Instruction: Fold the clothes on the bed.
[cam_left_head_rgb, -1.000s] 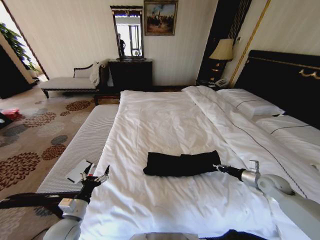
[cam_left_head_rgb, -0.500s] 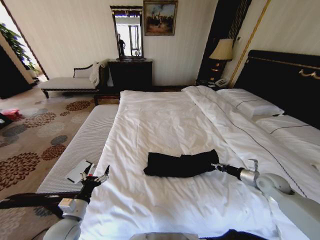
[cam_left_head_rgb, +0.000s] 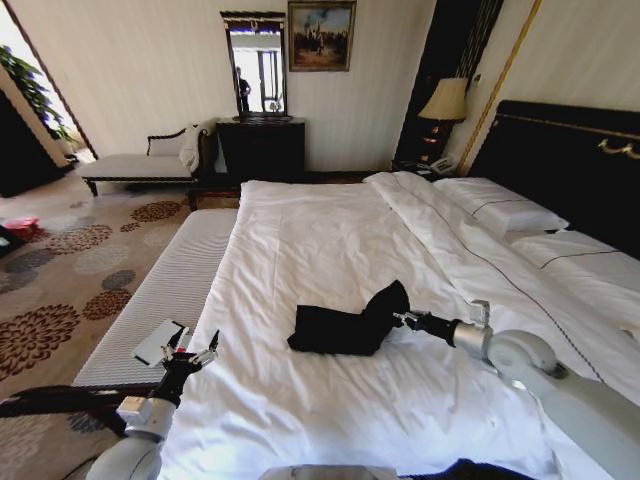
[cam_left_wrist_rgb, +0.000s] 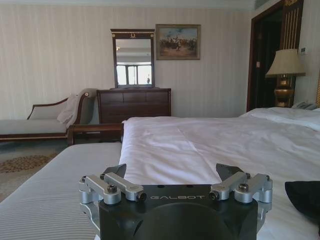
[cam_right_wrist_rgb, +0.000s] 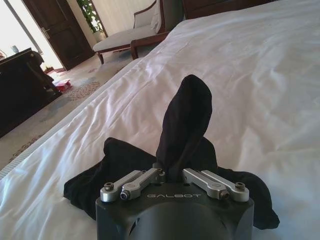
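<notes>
Right gripper (cam_right_wrist_rgb: 172, 175): fingers pinched together on one end of the soft black T-shirt (cam_left_head_rgb: 340, 322), holding that end lifted off the covers.
Left gripper (cam_left_head_rgb: 190, 352): fingers spread, empty, parked beside the near left edge of the large white-sheeted bed (cam_left_head_rgb: 330, 230).
T-shirt: a folded dark bundle mid-bed, its gripped end standing up in a rounded flap.
Hard to make out: any lettering, lost in the folds.

A soft, matt black cloth T-shirt (cam_left_head_rgb: 345, 322) is being pinched by brushed metal fingers (cam_right_wrist_rgb: 145, 178); smooth white cotton bedding (cam_left_head_rgb: 330, 240) is lying faintly creased.
</notes>
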